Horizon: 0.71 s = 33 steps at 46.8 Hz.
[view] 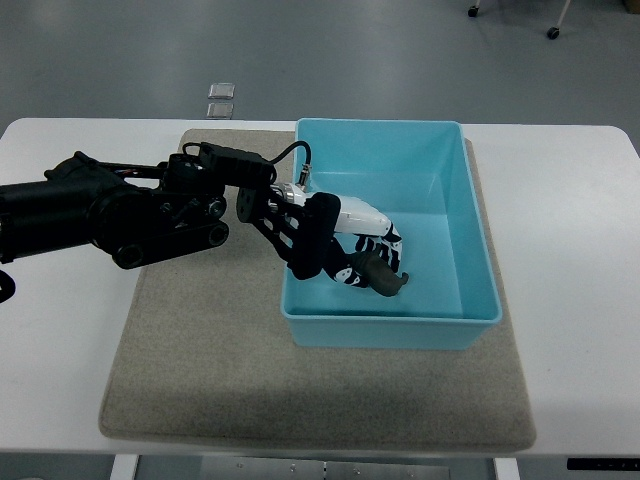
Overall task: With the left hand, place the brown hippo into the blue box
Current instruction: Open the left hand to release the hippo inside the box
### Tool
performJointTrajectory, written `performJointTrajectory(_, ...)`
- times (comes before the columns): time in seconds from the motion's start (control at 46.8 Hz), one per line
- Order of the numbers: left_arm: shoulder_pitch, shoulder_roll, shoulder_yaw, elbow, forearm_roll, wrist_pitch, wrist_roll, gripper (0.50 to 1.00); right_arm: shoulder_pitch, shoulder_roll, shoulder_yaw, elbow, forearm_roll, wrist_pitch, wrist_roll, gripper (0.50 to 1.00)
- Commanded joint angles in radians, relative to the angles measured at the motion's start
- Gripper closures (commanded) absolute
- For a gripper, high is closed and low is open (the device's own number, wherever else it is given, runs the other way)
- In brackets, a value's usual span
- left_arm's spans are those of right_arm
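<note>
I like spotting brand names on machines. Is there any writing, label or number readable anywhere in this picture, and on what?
None can be read.
Black robot left arm and black-and-white left hand: no legible marking.
Light blue plastic box, grey felt mat, white table: plain.

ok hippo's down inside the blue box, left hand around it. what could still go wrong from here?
1. The left hand has its fingers curled around the brown hippo; if they open only partly, the toy could lift back out with the hand.
2. The wrist crosses the blue box at its left wall, so pulling back sideways could catch the rim and drag the box across the grey mat.
</note>
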Motion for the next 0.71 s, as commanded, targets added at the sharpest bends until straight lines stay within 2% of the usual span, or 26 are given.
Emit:
performJointTrajectory(0.0, 0.002, 0.0, -0.007, 0.003, -0.015, 0.016, -0.001, 0.706, 0.0, 0.0, 0.0, 0.0, 0.001, 0.0, 0.0, 0.564)
performJointTrajectory(0.043, 0.002, 0.0, -0.008, 0.003, -0.017, 0.022, -0.001, 0.618, 0.0, 0.0, 0.0, 0.0, 0.001, 0.0, 0.0, 0.564)
performJointTrajectory(0.107, 0.004, 0.0, -0.007, 0.003, -0.018, 0.022, -0.001, 0.557, 0.0, 0.0, 0.0, 0.0, 0.001, 0.0, 0.0, 0.564)
performJointTrajectory(0.15, 0.004, 0.0, -0.007, 0.003, -0.018, 0.019, -0.001, 0.536, -0.001, 0.0, 0.0, 0.0, 0.001, 0.0, 0.0, 0.564)
performJointTrajectory(0.214, 0.004, 0.001, -0.008, 0.003, -0.02, 0.011, -0.001, 0.529, 0.0, 0.0, 0.0, 0.0, 0.001, 0.0, 0.0, 0.564)
performJointTrajectory(0.257, 0.005, 0.003, -0.008, 0.003, -0.02, 0.009, -0.001, 0.506, 0.0, 0.0, 0.0, 0.0, 0.001, 0.0, 0.0, 0.564)
performJointTrajectory(0.428, 0.004, 0.012, -0.042, 0.005, -0.027, 0.026, -0.001, 0.506, 0.0, 0.0, 0.0, 0.0, 0.001, 0.0, 0.0, 0.564)
performJointTrajectory(0.684, 0.079, 0.023, -0.426, 0.067, -0.317, 0.032, -0.005, 0.506, 0.0, 0.0, 0.0, 0.0, 0.001, 0.0, 0.0, 0.564)
